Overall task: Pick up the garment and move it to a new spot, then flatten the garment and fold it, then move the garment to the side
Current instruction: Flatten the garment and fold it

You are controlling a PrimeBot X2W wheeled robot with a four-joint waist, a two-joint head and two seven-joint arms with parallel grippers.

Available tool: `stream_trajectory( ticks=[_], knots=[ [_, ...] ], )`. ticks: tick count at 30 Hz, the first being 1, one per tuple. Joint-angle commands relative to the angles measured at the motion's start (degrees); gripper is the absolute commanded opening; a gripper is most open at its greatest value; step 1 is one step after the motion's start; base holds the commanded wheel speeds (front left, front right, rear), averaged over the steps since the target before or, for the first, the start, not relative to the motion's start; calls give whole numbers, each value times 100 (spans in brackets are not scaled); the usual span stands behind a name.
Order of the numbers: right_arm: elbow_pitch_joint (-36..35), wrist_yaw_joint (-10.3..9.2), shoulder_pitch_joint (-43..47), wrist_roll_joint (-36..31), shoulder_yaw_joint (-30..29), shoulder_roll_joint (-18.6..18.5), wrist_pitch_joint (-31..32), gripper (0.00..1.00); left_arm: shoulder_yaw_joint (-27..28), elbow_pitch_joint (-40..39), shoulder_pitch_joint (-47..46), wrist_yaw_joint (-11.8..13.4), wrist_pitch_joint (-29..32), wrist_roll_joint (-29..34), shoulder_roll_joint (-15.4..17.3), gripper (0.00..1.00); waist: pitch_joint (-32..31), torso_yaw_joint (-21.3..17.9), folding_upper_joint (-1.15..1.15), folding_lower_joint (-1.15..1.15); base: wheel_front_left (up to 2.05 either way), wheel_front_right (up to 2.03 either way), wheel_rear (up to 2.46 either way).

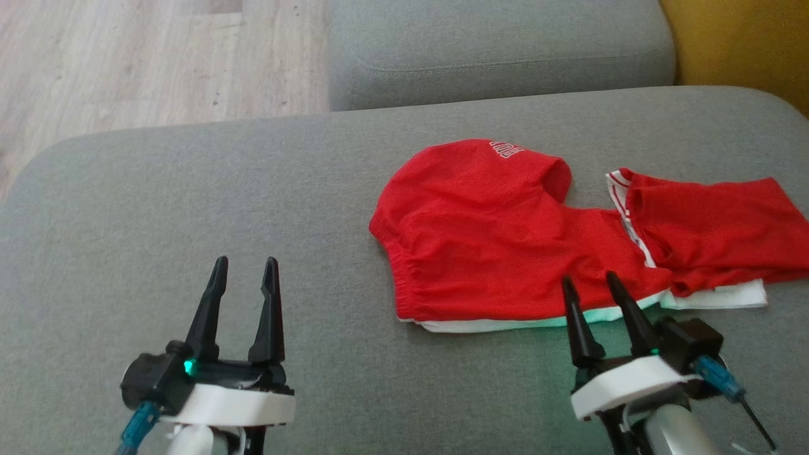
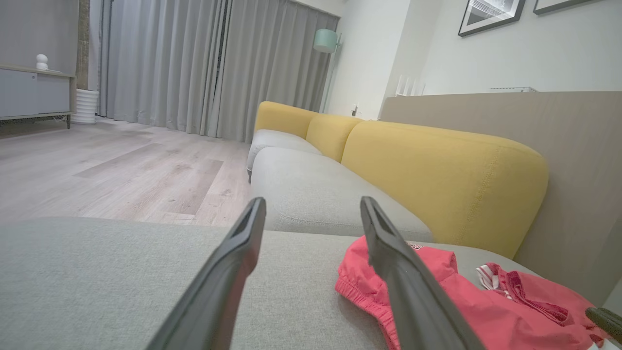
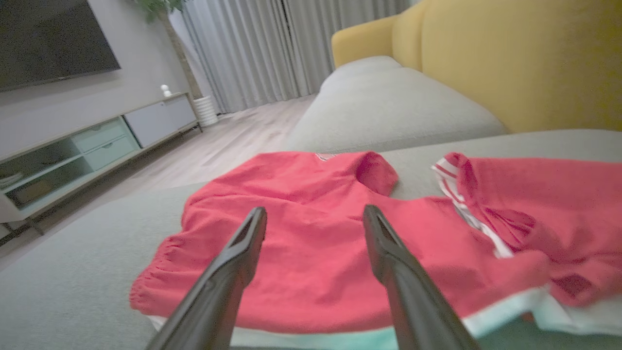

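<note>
The garment (image 1: 505, 240) is a pair of red shorts with white trim and a white lining, lying loosely folded on the grey sofa seat (image 1: 189, 202). It also appears in the left wrist view (image 2: 437, 291) and the right wrist view (image 3: 316, 233). My right gripper (image 1: 593, 285) is open at the garment's near edge, its fingertips over the red cloth, nothing between them. My left gripper (image 1: 245, 266) stands open over bare seat, well to the left of the garment.
A second grey seat cushion (image 1: 499, 50) lies beyond. The yellow backrest (image 2: 437, 165) runs along the right. Wooden floor (image 1: 126, 57) lies past the seat's far left edge. A TV cabinet (image 3: 97, 136) stands across the room.
</note>
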Motion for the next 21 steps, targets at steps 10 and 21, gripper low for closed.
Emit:
stream_trajectory(
  ticks=[10,21],
  knots=[
    [-472,39,-775,-78,1062,16,1137,100,4,-170,-312,8,-30,-20,4,100,271,454,0,0,0,0,0],
    [588,39,-1723,709,1633,16,2238,100,-181,-71,-552,8,-30,-116,4,100,593,948,0,0,0,0,0]
  ],
)
